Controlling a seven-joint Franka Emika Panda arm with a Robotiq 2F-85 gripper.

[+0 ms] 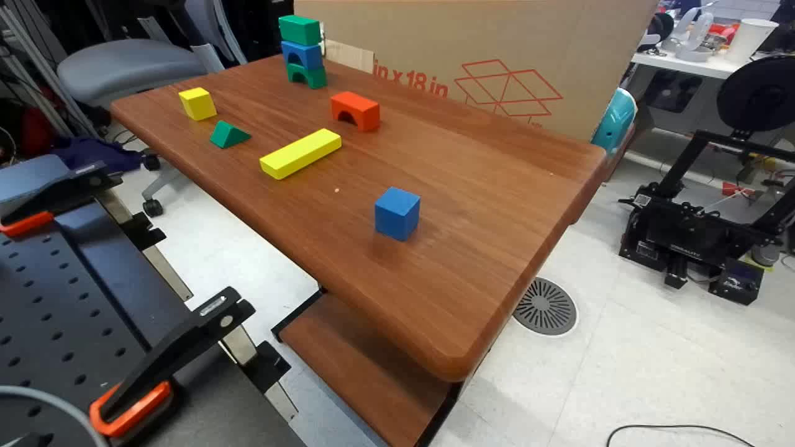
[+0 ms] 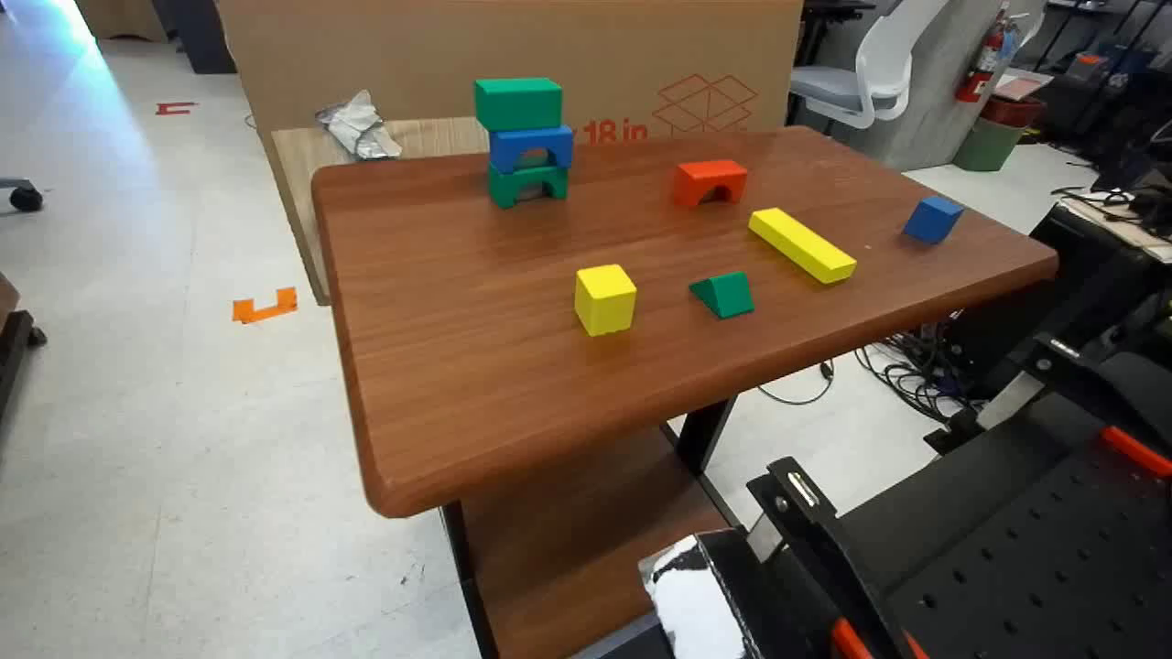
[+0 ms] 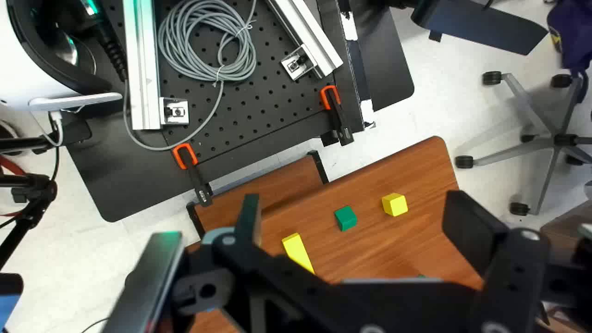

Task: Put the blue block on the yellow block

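Note:
The blue block (image 1: 397,214) is a small solid cube on the brown table, apart from the other blocks; it also shows near the right end of the table in an exterior view (image 2: 933,220). The yellow block (image 1: 301,154) is a long flat bar lying on the table, also seen in an exterior view (image 2: 803,244). In the wrist view, part of the yellow block (image 3: 297,252) shows behind the gripper's left side. My gripper (image 3: 356,217) is open, fingers wide apart, empty, high above the table. It is out of both exterior views. The blue block is not clearly visible in the wrist view.
A red arch (image 1: 356,112), a green triangular block (image 1: 228,135) and a small yellow cube (image 1: 197,103) sit on the table. A green-blue-green stack (image 2: 522,142) stands near the cardboard box (image 2: 412,55). A black clamped bench (image 3: 259,152) borders the table.

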